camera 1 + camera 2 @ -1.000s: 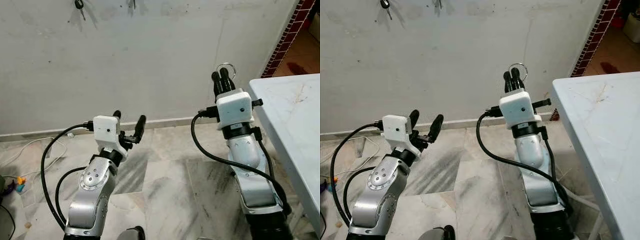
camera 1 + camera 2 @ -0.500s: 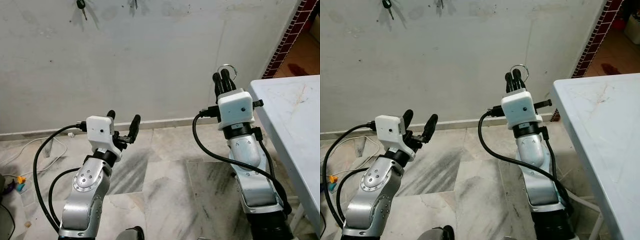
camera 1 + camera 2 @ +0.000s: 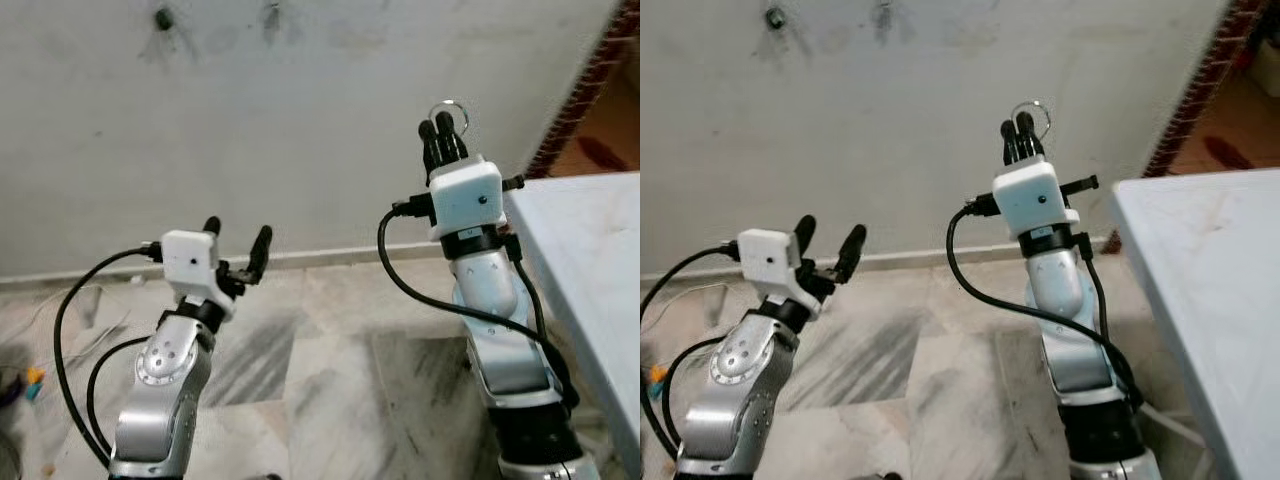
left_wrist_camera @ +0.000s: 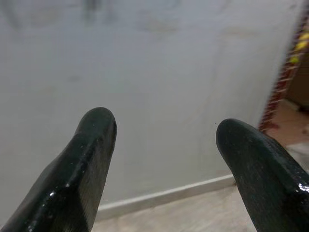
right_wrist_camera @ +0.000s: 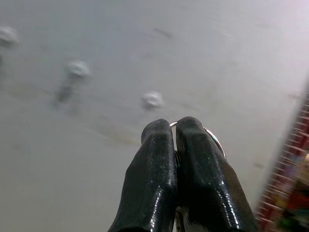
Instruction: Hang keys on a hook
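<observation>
My right gripper (image 3: 440,128) is raised in front of the grey wall, shut on a metal key ring (image 3: 449,108) that sticks out above its fingertips. In the right wrist view the shut fingers (image 5: 154,145) point at the wall, where several small hooks show blurred, the nearest hook (image 5: 152,99) just beyond the tips. Two keys hang high on the wall, well up and to the left of the ring. My left gripper (image 3: 236,232) is held lower on the left, open and empty.
A white table (image 3: 600,250) stands close on the right beside my right arm. A red brick edge (image 3: 590,90) ends the wall at the upper right. Cables (image 3: 60,330) and small items lie on the marble floor at the left.
My right gripper has risen a little toward the wall with the ring. The left arm has drifted left. The head view has shifted and blurred.
</observation>
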`<state>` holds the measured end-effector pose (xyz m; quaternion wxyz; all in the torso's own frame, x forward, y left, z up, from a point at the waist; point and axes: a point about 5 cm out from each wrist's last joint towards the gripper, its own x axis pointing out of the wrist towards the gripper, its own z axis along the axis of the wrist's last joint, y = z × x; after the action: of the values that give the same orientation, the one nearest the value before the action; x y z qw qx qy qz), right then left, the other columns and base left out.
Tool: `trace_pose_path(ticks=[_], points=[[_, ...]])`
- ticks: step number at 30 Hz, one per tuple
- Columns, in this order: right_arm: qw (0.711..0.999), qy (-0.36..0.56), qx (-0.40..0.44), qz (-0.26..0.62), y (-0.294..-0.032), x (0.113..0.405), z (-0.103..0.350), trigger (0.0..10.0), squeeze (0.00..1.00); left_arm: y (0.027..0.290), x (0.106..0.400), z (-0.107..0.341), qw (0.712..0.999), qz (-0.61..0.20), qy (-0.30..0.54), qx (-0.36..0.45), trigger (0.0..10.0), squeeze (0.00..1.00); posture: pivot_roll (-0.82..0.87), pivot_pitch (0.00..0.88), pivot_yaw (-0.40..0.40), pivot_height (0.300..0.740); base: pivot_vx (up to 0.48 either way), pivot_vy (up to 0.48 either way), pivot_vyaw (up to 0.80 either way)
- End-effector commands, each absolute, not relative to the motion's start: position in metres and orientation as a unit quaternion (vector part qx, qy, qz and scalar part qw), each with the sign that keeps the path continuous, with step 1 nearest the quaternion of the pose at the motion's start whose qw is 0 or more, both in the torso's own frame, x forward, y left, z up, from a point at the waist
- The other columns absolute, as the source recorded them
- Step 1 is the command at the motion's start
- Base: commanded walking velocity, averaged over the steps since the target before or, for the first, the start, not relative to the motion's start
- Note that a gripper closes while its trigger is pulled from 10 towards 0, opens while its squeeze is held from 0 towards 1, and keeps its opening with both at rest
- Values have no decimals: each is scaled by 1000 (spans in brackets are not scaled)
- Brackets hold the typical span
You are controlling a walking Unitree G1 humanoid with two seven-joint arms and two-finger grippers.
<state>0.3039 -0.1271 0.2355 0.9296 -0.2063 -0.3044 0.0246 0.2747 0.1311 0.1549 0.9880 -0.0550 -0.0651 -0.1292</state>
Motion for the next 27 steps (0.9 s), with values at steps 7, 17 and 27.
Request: trace_pose_path(ticks=[7, 17, 27], points=[[932, -300, -204, 17, -130, 306, 234, 10000, 0, 130, 272, 153, 988, -132, -62, -50, 10000, 0, -23, 157, 40, 740, 480, 0, -200], [931, -300, -208, 27, -129, 307, 233, 10000, 0, 131, 271, 152, 989, -128, -59, -47, 10000, 0, -21, 162, 38, 740, 421, 0, 0], [925, -303, -224, 53, -120, 305, 231, 10000, 0, 131, 270, 151, 990, -124, -56, -46, 10000, 0, -19, 165, 37, 740, 305, 0, 0]])
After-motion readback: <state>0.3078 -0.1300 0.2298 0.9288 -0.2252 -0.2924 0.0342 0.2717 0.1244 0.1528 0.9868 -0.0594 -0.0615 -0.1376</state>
